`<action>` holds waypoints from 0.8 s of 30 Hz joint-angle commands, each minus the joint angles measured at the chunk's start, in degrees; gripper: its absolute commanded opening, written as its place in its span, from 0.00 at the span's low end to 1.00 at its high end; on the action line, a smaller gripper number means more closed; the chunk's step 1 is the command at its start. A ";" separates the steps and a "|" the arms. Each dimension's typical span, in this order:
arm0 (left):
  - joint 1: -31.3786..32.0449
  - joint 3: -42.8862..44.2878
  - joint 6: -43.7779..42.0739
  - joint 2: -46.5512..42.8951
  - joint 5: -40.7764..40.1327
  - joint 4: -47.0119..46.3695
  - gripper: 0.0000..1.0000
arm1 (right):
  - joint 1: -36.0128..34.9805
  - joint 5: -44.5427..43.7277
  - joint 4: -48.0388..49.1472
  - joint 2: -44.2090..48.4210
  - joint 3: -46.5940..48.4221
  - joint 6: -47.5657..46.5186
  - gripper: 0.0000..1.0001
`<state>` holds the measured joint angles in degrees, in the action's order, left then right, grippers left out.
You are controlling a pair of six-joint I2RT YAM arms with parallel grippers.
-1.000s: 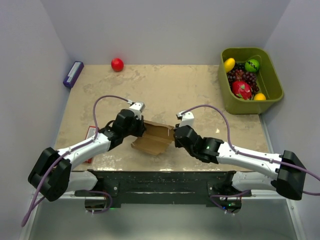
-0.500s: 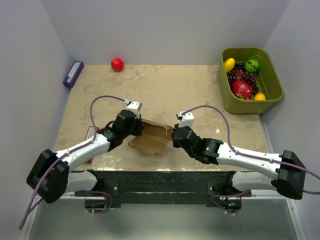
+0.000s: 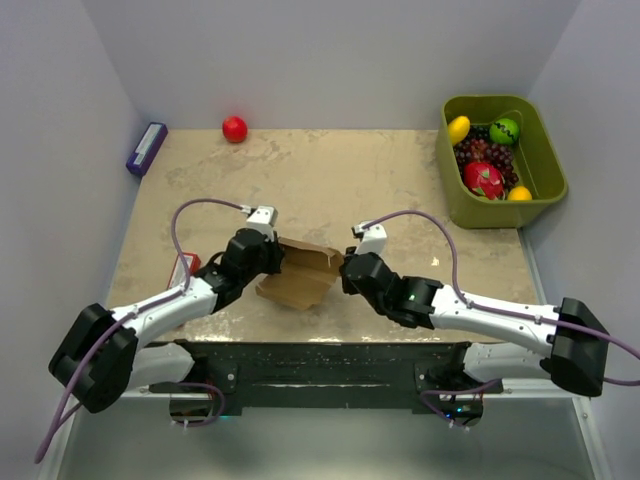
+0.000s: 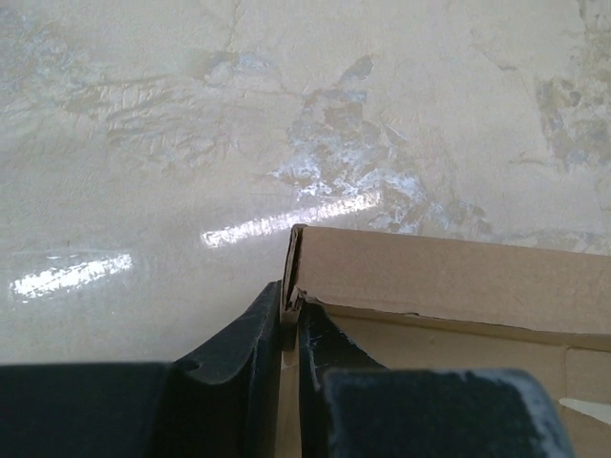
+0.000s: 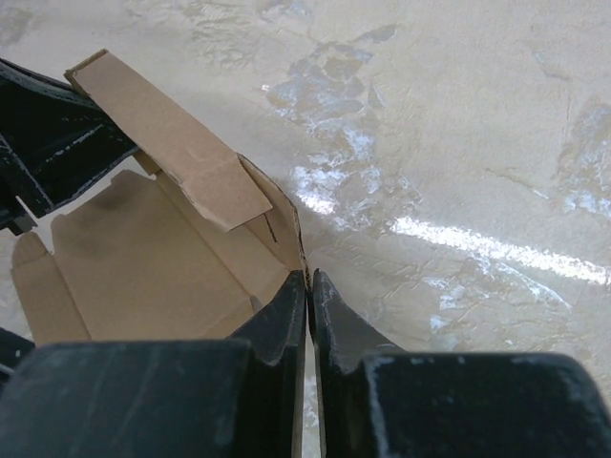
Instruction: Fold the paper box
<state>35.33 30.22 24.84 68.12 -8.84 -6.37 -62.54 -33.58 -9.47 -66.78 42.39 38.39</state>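
The paper box [image 3: 300,280], a plain brown cardboard blank with its walls partly raised, is held up off the table near the table's front edge between both arms. My left gripper [image 3: 281,258] is shut on the box's left wall; the left wrist view shows that thin wall [image 4: 430,277] pinched between the fingertips [image 4: 291,311]. My right gripper [image 3: 345,268] is at the box's right corner. In the right wrist view its fingers [image 5: 309,280] are nearly together on the edge of the right wall, with the box's inside [image 5: 143,258] and a loose flap [image 5: 177,153] to the left.
A green bin [image 3: 545,175] of fruit stands at the back right. A red ball [image 3: 234,128] and a purple-blue box [image 3: 146,148] sit along the back left. A flat red packet [image 3: 186,264] lies under the left arm.
Both grippers and the box between them have shifted slightly left. The box's left wall stands a little more upright. The right jaws have eased a trace.
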 commanded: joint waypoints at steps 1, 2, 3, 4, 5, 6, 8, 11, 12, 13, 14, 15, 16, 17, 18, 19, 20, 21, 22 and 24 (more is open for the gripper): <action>-1.49 -2.78 -1.37 2.36 -10.14 -8.29 0.00 | 0.23 -4.65 -0.11 -1.94 -0.90 4.13 0.20; -1.49 -3.14 -1.46 3.50 -10.67 -9.52 0.00 | 0.23 -4.65 -0.11 -2.12 -0.91 4.58 0.33; -1.49 -3.41 -1.55 4.21 -11.89 -11.36 0.00 | 0.23 -4.39 -0.19 -2.21 -0.99 5.02 0.41; -1.49 -3.93 -1.98 4.65 -12.25 -12.51 0.00 | 0.23 -4.21 -0.37 -2.12 -1.00 5.90 0.48; -1.49 -4.37 -2.25 5.44 -12.43 -13.92 0.00 | 0.23 -4.21 -0.98 -1.77 -0.91 6.25 0.60; -1.41 -4.99 -2.86 5.80 -13.12 -16.80 0.00 | 0.23 -4.04 -1.24 -1.51 -0.91 6.60 0.64; -1.06 -6.57 -3.65 6.58 -13.92 -19.28 0.00 | 0.93 -2.81 -1.07 -0.55 -0.73 7.05 0.72; 0.44 -7.71 -5.59 7.55 -16.82 -22.01 0.00 | 4.87 4.99 1.46 -0.10 -0.38 8.54 0.72; 0.87 -8.07 -6.11 7.73 -18.56 -23.24 0.00 | 6.28 8.15 2.52 -0.19 -0.38 9.32 0.71; 2.01 -8.68 -6.90 7.91 -19.71 -23.77 0.00 | 8.56 12.97 3.75 -0.28 -0.38 10.81 0.69; 2.46 -8.94 -7.00 8.26 -20.94 -24.04 0.00 | 9.36 15.45 6.02 -0.45 -0.29 11.61 0.67; 2.98 -8.95 -7.09 8.35 -23.30 -24.13 0.00 | 10.33 17.39 7.27 -1.15 -0.12 13.01 0.66; 4.21 -9.38 -7.17 8.43 -24.63 -24.30 0.00 | 10.60 20.72 8.06 -1.76 0.84 13.63 0.65; 4.74 -9.65 -7.17 8.70 -26.04 -24.56 0.00 | 10.77 21.97 9.29 -2.64 1.55 14.25 0.64; 5.36 -9.91 -7.17 8.79 -28.14 -25.09 0.00 | 11.30 23.37 9.21 -4.22 2.08 15.21 0.63; 6.23 -10.44 -7.09 8.87 -28.77 -25.44 0.00 | 11.65 26.00 11.13 -5.28 3.30 15.74 0.60; 6.50 -10.62 -7.00 9.14 -29.39 -25.62 0.00 | 12.00 26.81 12.36 -6.16 3.75 16.18 0.59; 6.77 -10.79 -6.65 9.40 -30.17 -25.71 0.00 | 12.62 27.60 12.72 -6.95 4.27 16.71 0.58; 7.20 -10.97 -6.56 9.58 -30.36 -25.62 0.00 | 12.97 28.13 12.90 -9.22 5.41 16.89 0.55; 7.56 -11.49 -6.38 10.02 -31.14 -26.23 0.00 | 14.02 29.10 13.34 -11.34 6.30 17.15 0.51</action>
<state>42.06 19.73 18.83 77.41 -33.91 -27.75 -50.30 -10.46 -0.93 -74.76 44.80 52.73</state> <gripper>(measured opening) 0.123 0.540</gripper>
